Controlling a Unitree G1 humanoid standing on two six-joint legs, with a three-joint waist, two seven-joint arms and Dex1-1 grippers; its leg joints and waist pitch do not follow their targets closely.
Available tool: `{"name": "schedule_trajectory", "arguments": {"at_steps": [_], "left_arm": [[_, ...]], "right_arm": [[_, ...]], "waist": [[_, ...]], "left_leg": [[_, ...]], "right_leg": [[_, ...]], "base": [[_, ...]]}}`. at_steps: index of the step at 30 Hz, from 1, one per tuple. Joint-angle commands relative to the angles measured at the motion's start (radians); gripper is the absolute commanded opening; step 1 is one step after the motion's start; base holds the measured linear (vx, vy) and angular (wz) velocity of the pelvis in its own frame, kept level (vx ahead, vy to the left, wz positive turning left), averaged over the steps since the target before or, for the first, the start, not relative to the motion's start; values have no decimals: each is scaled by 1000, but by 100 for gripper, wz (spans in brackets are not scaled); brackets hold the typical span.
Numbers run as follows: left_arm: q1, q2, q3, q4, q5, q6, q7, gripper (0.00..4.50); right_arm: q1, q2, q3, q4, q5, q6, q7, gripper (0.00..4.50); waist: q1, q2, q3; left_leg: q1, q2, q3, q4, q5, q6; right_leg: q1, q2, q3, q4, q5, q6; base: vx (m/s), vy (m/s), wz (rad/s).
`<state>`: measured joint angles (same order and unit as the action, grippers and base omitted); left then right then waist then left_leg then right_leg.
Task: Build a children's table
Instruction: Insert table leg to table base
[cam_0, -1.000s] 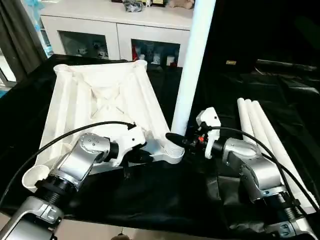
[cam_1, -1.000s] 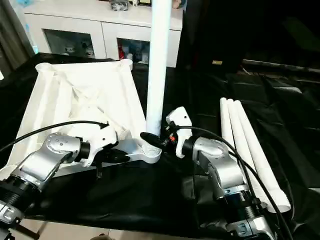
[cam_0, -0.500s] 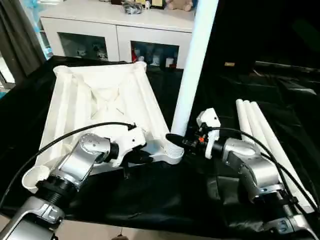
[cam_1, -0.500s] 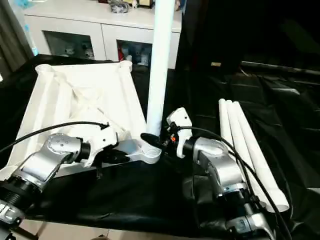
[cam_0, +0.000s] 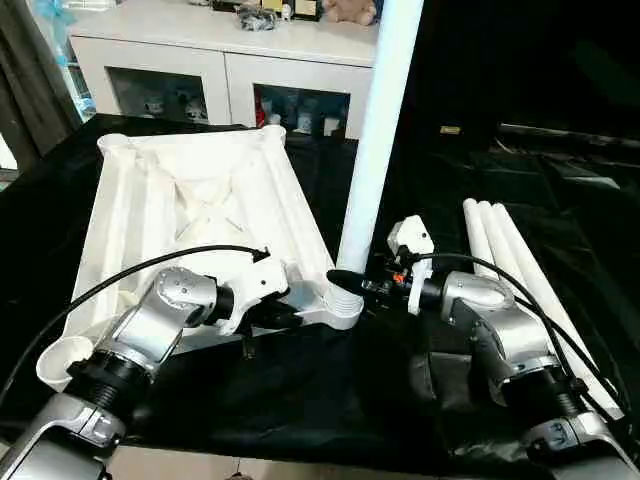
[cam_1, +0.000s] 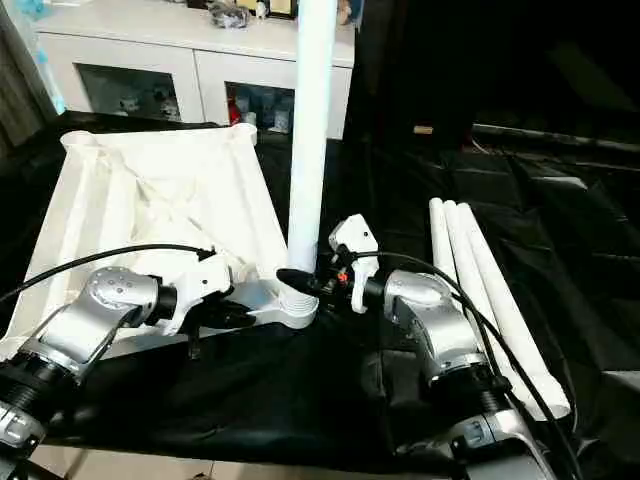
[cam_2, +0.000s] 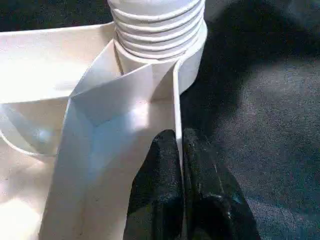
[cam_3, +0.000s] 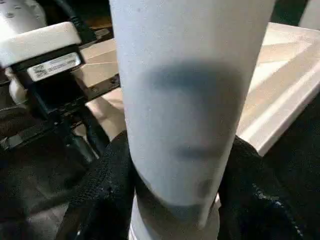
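Observation:
The white tabletop (cam_0: 200, 200) lies underside up on the black cloth, ribs showing. One white leg (cam_0: 375, 150) stands upright in the near right corner socket (cam_0: 345, 305), its threaded end (cam_2: 155, 30) seated in the ring. My right gripper (cam_0: 347, 282) is shut on this leg just above the socket, with a black finger (cam_3: 107, 175) on each side of the tube (cam_3: 190, 75). My left gripper (cam_0: 280, 318) is shut on the tabletop's thin rim (cam_2: 176, 100) beside that socket, its fingertips (cam_2: 162, 150) pinching the wall.
Three more white legs (cam_0: 500, 260) lie side by side on the cloth to the right of my right arm. A white glass-door cabinet (cam_0: 200, 60) stands behind the black-draped table. Bare black cloth (cam_0: 330, 390) spreads between my arms near the front edge.
The head views have shifted slightly. Both grips hold as before, and the leg still stands in the socket.

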<state>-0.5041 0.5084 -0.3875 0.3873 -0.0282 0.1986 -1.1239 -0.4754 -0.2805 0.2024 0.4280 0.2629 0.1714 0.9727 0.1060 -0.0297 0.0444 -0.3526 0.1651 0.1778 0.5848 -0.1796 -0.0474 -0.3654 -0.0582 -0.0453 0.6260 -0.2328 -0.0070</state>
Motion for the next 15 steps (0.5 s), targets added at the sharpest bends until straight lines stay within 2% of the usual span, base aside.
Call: {"name": "schedule_trajectory", "arguments": {"at_steps": [1,2,3,4,6,10,15], "left_arm": [[-15,15,7,-120,-85,-59,-149,0],[-15,15,7,-120,-85,-59,-149,0],[-16,29,2,-133,-99,-46,-186,0],[-16,29,2,-133,-99,-46,-186,0],[-19,51,-5,-146,-112,-38,-238,0],[-24,56,-3,-137,-108,-45,-246,0],[-32,43,4,-112,-86,-63,-203,0]], "right_arm": [[66,-68,61,139,-86,65,40,188],[66,-68,61,139,-86,65,40,188],[65,-83,69,133,-84,62,73,188],[65,-83,69,133,-84,62,73,188],[61,-102,85,132,-87,54,117,188],[63,-109,87,127,-87,52,135,188],[69,-102,88,140,-103,32,129,188]], "waist": [[0,20,-39],[0,20,-39],[2,18,-48],[5,19,-50],[7,19,-51],[10,18,-50],[7,20,-44]], "left_leg": [[15,77,-40,-94,-400,-45],[15,77,-40,-94,-400,-45],[9,75,-34,-90,-314,-25],[9,75,-30,-85,-263,-10],[8,72,-27,-82,-225,4],[9,74,-26,-82,-219,10],[15,77,-30,-92,-306,-23]], "right_leg": [[5,-104,61,-99,-312,-185],[5,-104,61,-99,-312,-185],[15,-98,59,-87,-170,-211],[18,-96,56,-80,-83,-229],[22,-95,53,-75,-18,-244],[27,-96,50,-75,-26,-250],[22,-99,52,-87,-168,-233]], "base": [[0,0,0],[61,-8,-1],[65,-14,0],[65,-14,0],[27,-8,1],[0,0,0],[0,0,0]]}}
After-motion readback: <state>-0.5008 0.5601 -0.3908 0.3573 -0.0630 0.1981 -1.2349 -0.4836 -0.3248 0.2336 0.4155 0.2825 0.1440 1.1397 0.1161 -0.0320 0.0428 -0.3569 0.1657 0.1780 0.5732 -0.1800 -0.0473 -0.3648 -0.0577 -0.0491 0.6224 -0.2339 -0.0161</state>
